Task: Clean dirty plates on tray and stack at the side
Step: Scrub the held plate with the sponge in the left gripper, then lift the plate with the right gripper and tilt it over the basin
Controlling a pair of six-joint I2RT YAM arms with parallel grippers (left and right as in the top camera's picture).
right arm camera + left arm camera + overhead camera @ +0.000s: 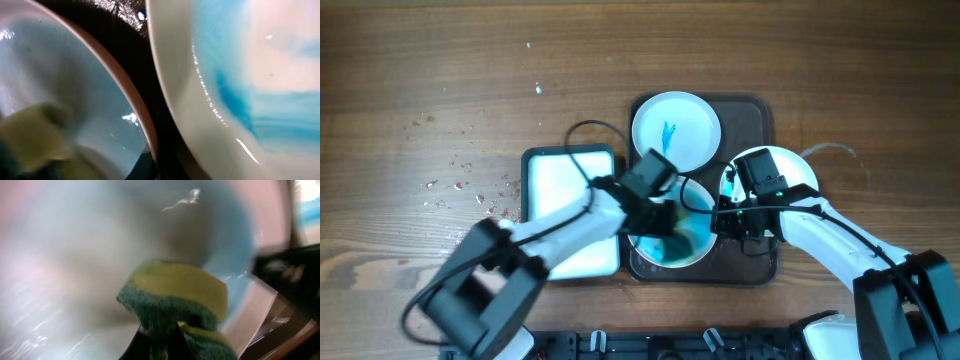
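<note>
Three white plates lie on the dark brown tray (761,108). The far plate (676,130) has a blue streak. The right plate (798,170), partly under my right arm, shows blue smears in the right wrist view (250,75). The front plate (692,250) is smeared teal. My left gripper (660,215) is shut on a yellow-and-green sponge (175,300) that presses on the front plate (90,255). My right gripper (727,222) is shut on that plate's right rim (135,100).
A smaller white tray with a dark grey rim (560,175) lies left of the brown tray, under my left arm. Crumbs are scattered on the wooden table (460,180) at the left. A black cable loops near the far plate.
</note>
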